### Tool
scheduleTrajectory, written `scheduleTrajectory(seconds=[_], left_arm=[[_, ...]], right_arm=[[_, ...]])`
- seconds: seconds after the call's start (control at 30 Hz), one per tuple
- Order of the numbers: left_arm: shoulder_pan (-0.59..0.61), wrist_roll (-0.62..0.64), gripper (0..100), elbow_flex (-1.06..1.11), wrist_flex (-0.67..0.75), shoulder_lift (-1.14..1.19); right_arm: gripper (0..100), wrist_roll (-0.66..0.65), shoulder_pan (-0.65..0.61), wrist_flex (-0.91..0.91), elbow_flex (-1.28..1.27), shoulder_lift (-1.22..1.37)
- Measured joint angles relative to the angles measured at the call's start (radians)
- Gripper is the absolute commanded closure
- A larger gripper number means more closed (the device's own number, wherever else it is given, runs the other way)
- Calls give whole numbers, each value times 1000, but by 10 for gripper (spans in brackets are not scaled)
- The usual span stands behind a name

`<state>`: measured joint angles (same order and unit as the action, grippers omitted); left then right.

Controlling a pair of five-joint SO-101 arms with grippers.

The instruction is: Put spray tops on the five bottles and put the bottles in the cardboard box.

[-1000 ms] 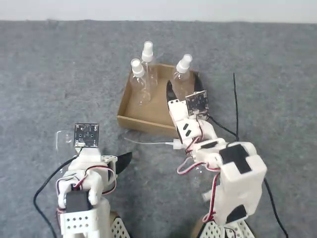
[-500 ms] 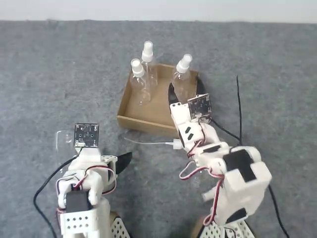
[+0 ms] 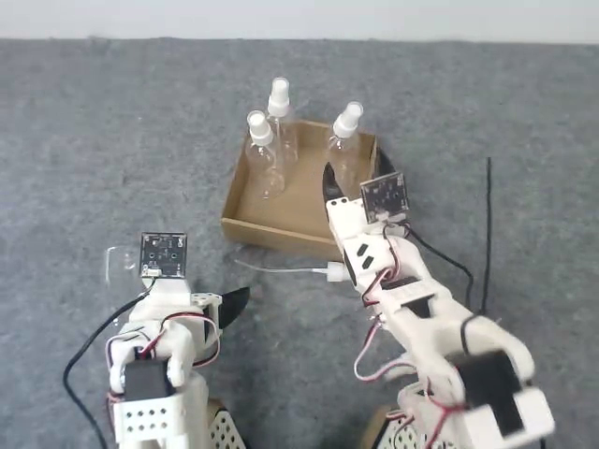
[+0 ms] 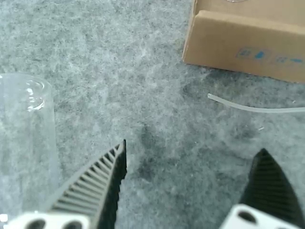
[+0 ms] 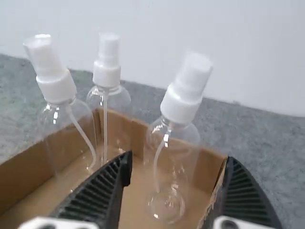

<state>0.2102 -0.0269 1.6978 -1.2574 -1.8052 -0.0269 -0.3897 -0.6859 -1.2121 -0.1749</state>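
The right gripper (image 5: 177, 158) stands with its jaws wide apart at the right rear corner of the cardboard box (image 3: 271, 229). The nearest capped spray bottle (image 5: 174, 162) shows upright between the jaws, which do not clamp it. Since a second ago the gripper has shifted a little to the right. The arm behind it has stretched out and swung its elbow and upper body lower and to the right, and the black cable (image 3: 487, 234) has slid right with it.

The bottle stays standing in the box's right rear corner, and two more capped bottles (image 3: 265, 154) (image 3: 283, 122) stand at the back left.

The left gripper (image 4: 192, 148) is also spread open and holds nothing. It hangs low over the grey carpet (image 3: 112, 140), unmoved, with its arm folded close to its base.

Beside it an uncapped clear bottle (image 4: 26, 124) lies on the carpet. A loose spray top (image 3: 332, 272) lies just in front of the box, its dip tube (image 4: 252, 109) pointing left.
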Motion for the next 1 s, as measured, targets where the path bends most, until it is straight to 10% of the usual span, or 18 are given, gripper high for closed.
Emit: scheduleTrajectory(seconds=[1.0], left_arm=[[0,0,618,0,0,0]], right_arm=[[750,0,69,934,-2,-687]])
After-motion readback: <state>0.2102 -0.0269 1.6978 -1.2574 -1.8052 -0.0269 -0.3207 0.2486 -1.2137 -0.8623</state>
